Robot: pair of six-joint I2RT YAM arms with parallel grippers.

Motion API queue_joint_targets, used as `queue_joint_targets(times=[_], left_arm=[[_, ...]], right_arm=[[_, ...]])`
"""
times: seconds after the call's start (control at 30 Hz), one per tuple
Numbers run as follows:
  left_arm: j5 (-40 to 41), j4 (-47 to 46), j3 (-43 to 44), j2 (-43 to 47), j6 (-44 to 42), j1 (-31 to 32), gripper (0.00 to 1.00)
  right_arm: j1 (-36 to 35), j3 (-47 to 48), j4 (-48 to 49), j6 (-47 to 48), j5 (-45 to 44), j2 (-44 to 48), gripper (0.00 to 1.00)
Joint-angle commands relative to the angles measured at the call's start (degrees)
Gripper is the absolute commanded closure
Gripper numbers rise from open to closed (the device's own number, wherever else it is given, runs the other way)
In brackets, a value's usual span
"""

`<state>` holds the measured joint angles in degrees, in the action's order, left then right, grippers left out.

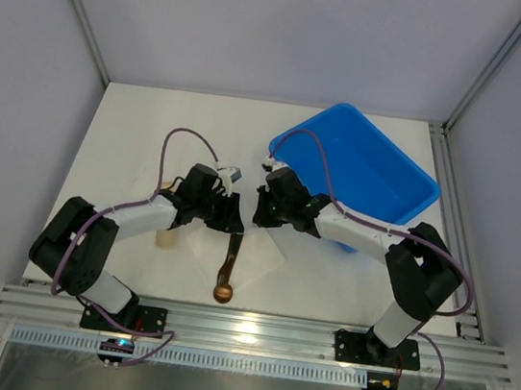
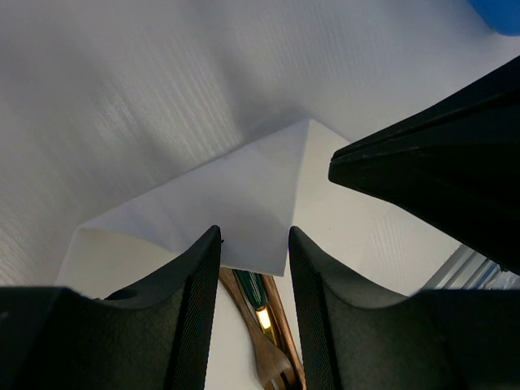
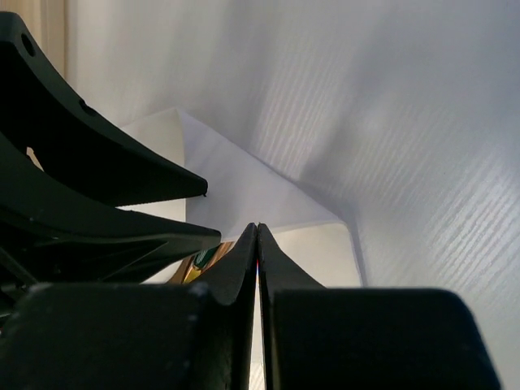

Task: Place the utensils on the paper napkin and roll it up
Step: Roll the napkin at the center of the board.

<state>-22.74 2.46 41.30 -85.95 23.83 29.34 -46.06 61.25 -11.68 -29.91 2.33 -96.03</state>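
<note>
The rolling step is judged to be in hand: the gold-bronze spoon (image 1: 228, 270) and fork (image 2: 275, 367) are laid on the thin white paper napkin (image 2: 244, 191) near the middle of the desk's (image 1: 132, 138) near edge, with a crisp pointed flap folded over their slim handles. The left gripper (image 2: 253, 234) is held partly open astride the handles with nothing visibly clamped. The right gripper (image 3: 257, 229) is shut tight at the flap's edge, though whether paper is pinched cannot be told. Next, the limp sheet would need to be turned over the hard metal stems without slipping on the ribbed matte desk.
</note>
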Motion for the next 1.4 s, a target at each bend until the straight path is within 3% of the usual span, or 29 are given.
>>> queue_joint_targets(times=[0.0,1.37], left_arm=[[0.94,-1.84,-0.69,1.84,-0.37,0.19,0.59],[4.72,1.32,-0.52,6.14,0.95,0.19,0.62]], right_arm=[[-0.17,2.55,4.91,1.08,0.04,-1.7,0.96],[-0.25,-2.81,11.24,-1.03,8.39,-6.54,0.96]])
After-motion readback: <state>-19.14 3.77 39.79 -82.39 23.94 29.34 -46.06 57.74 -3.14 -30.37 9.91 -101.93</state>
